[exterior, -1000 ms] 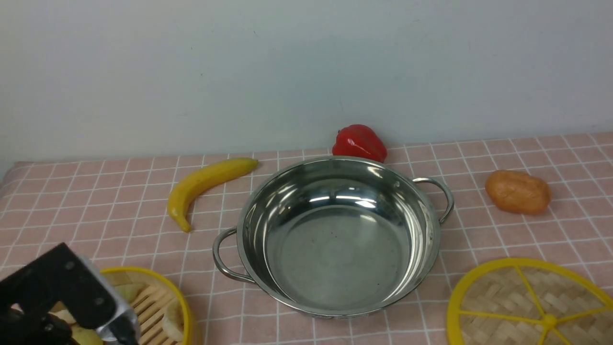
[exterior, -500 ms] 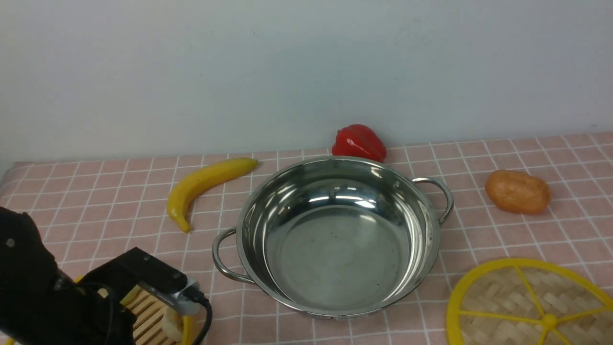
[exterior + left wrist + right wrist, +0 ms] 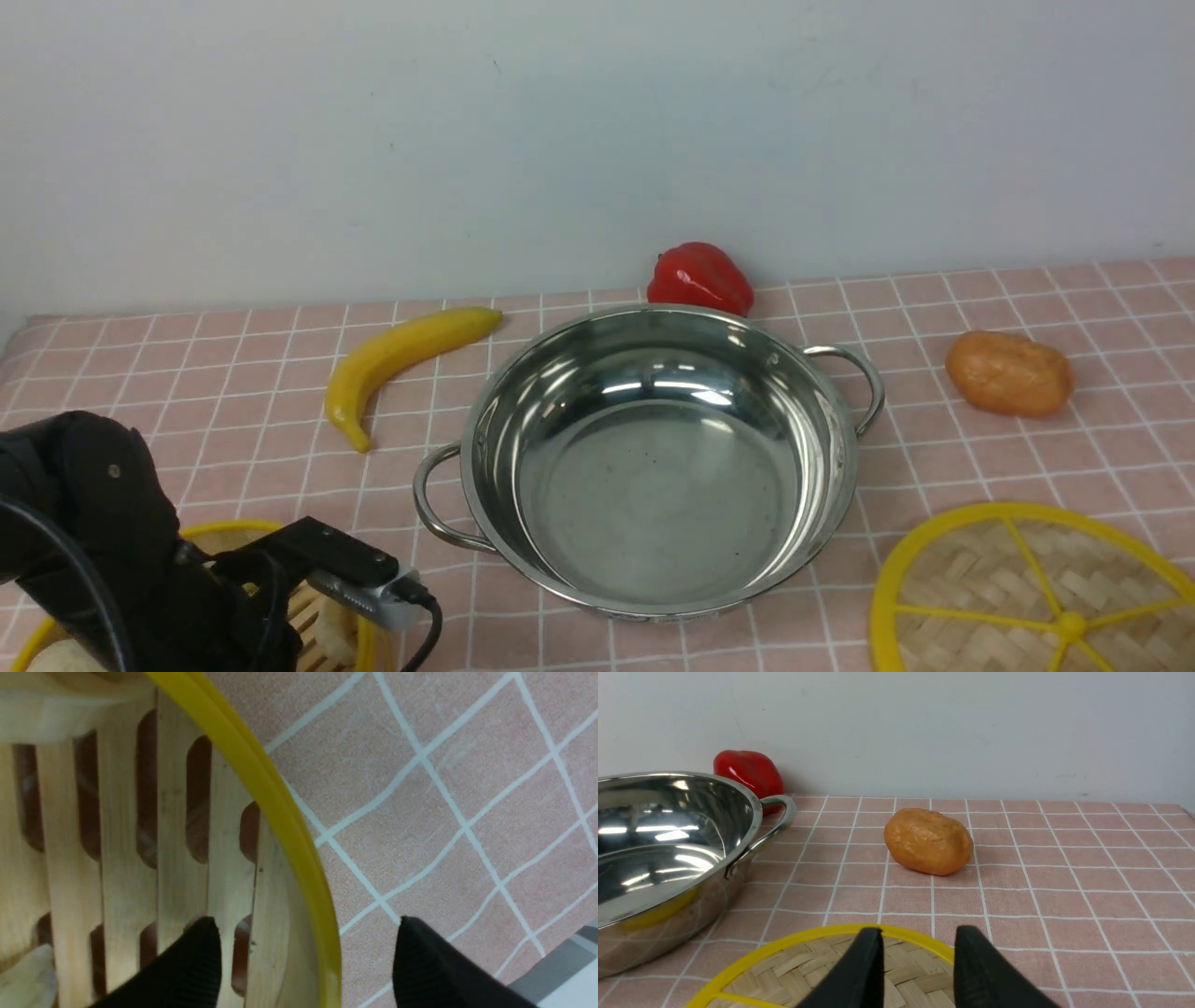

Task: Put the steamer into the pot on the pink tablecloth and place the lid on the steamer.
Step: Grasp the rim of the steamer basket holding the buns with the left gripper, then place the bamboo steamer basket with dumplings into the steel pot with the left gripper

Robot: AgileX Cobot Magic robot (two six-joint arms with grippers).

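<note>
The shiny steel pot stands empty in the middle of the pink tablecloth. At the front left sits the steamer, mostly hidden under my left arm. My left gripper is open and straddles the steamer's yellow rim. One finger is inside over the slatted floor and the other finger is outside over the cloth. The lid lies flat at the front right. My right gripper is held part open, nearly level, well above the table and short of the lid's far rim, holding nothing.
A banana lies left of the pot. A red pepper sits behind the pot by the wall. An orange lump lies to the right. Pale food pieces lie in the steamer. The table's edge is close to the left gripper.
My left arm has swung in over the steamer and come down at its right rim, with the jaws spread wider. The pot, the lid and the food have not moved.
</note>
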